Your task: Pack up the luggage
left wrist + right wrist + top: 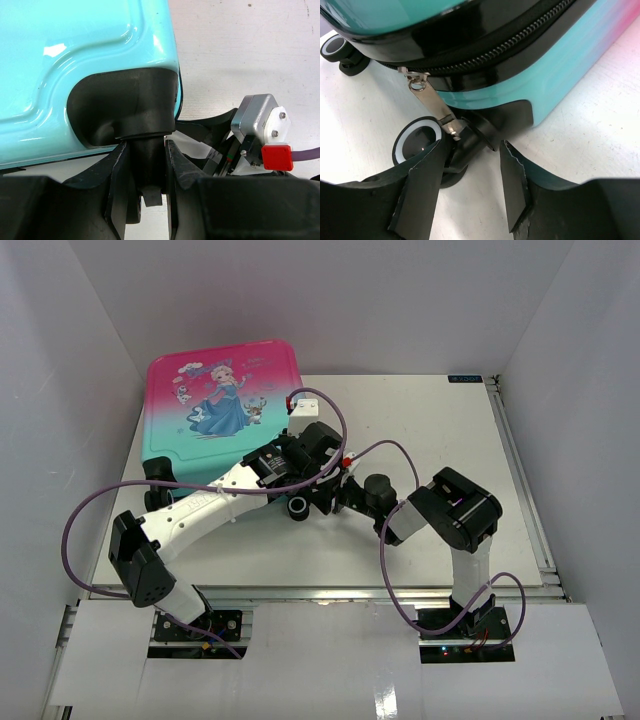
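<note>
While the luggage (222, 405) lies flat and zipped at the far left of the table (420, 440), print side up, its shell fades from pink at the far end to teal at the near end, with a blue-dress princess cartoon on top. Hard glossy shell, rounded corners, black moulded wheel housings.

Top view shows the whole case and both arms meeting at its near right corner; fingertips are hidden there. Only the left wrist view shows the left gripper (146, 180) pinching the wheel (145, 160) stem, one finger tight on each side, under the teal corner.

Only the right wrist view shows the black zipper (520, 35) along the side and the metal zipper pull (432, 100) hanging down to the same wheel, which has a white ring on its black tyre. Right gripper (470, 185) is spread, one finger against the wheel, the other clear of the housing. Second wheel (335, 50) sits at the other near corner. Table is white, lightly textured.
</note>
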